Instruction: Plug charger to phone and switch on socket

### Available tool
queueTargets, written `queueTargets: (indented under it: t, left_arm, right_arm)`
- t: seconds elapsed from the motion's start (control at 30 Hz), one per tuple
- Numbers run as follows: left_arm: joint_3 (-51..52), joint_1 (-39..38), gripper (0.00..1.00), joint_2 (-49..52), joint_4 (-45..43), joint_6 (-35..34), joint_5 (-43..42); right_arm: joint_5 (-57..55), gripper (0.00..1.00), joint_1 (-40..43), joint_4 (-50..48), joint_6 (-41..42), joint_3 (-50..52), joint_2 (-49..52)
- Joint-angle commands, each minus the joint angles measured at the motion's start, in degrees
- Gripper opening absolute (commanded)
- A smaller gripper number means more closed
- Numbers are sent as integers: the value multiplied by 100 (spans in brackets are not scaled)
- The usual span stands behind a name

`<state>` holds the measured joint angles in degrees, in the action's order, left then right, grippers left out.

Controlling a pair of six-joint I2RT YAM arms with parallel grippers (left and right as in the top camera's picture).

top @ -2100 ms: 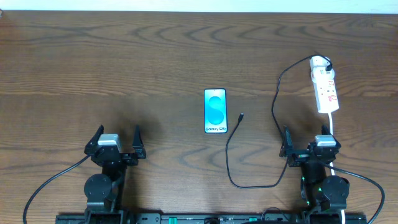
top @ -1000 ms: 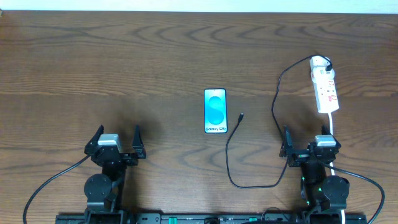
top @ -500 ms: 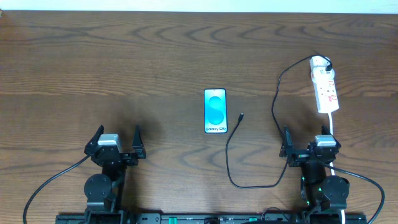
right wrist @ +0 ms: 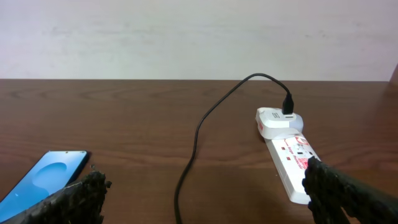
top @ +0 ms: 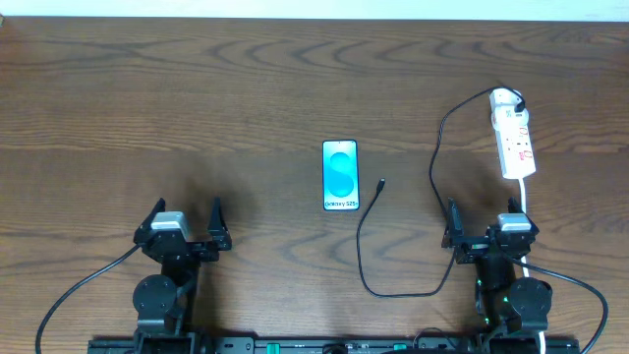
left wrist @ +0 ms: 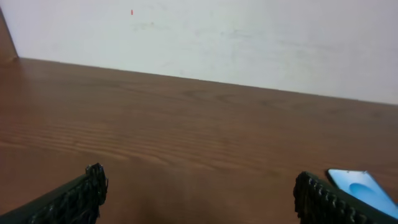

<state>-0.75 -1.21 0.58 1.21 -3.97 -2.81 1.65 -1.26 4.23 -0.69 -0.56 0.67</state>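
Observation:
The phone (top: 340, 175) lies flat at the table's middle, light-blue screen up; it also shows in the left wrist view (left wrist: 364, 188) and the right wrist view (right wrist: 43, 178). The charger cable (top: 366, 236) loops from the socket to its connector tip (top: 381, 183), which lies just right of the phone. The cable also shows in the right wrist view (right wrist: 193, 149). The white socket strip (top: 514, 143) lies at the far right, a black plug in its far end; it also shows in the right wrist view (right wrist: 289, 155). My left gripper (top: 184, 221) and right gripper (top: 488, 221) are open and empty near the front edge.
The white power-strip cord (top: 528, 202) runs from the strip down past my right gripper. A pale wall (right wrist: 186, 37) stands behind the table's far edge. Brown wooden table (top: 197, 98) all around.

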Motion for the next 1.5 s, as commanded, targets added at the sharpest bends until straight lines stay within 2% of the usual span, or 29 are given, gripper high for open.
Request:
queueTargets:
  t: [0.0, 0.07, 0.13, 0.27, 0.33, 0.47, 0.53, 0.6, 0.63, 0.73, 0.8, 0.87, 0.93, 1.03, 1.13, 1.23, 1.3, 1.47]
  left_arm:
    - [50, 17, 98, -24, 221, -435, -155]
    - [50, 17, 98, -24, 52, -431, -621]
    - [50, 17, 98, -24, -538, -428, -872]
    - [-22, 17, 98, -24, -2474, -428, -855]
    - [-238, 17, 98, -22, -2730, -428, -855]
    - [-1102, 17, 97, 315, -2444, -422, -831]
    - [-1652, 17, 98, 684, -2048, -374, -833]
    - [-2730, 17, 98, 1425, -730, -363, -813]
    - [-3464, 17, 98, 1945, 350, -361, -809]
    - [-5178, 17, 98, 3348, 2691, -361, -883]
    - [-6135, 17, 98, 4212, 3770, -369, -1434]
    - [-6701, 17, 98, 4795, 4406, -365, -2166]
    - [-6916, 17, 98, 5257, 4496, -361, -2787]
    - [-7093, 17, 98, 5722, 4612, -496, -2857]
    - [-7499, -28, 98, 6406, 5167, -754, -2800]
    - [-8155, -236, 98, 7128, 6004, -752, -2393]
    - [-8968, -588, 98, 7925, 6846, -752, -1766]
    - [-10323, -1274, 98, 9276, 7908, -905, -940]
  right_arm:
    - [-61, 99, -24, 7, 22, 22, -17]
    - [-61, 99, -24, 7, 22, 22, -17]
    - [-61, 99, -24, 7, 22, 22, -17]
    - [-61, 99, -24, 7, 22, 22, -17]
    - [-61, 99, -24, 7, 22, 22, -17]
    - [-61, 99, -24, 7, 22, 22, -17]
    - [-61, 99, -24, 7, 22, 22, -17]
    - [-61, 99, -24, 7, 22, 22, -17]
    - [-61, 99, -24, 7, 22, 22, -17]
    - [-61, 99, -24, 7, 20, 22, -17]
    - [-61, 99, -24, 7, 22, 22, -17]
    - [-61, 99, -24, 7, 22, 22, -17]
    - [-61, 99, -24, 7, 22, 22, -17]
    - [-61, 99, -24, 7, 22, 22, -17]
    - [-61, 99, -24, 7, 22, 22, -17]
    - [-61, 99, -24, 7, 22, 22, -17]
    - [-61, 99, -24, 7, 22, 22, -17]
    - [-61, 99, -24, 7, 22, 22, -17]
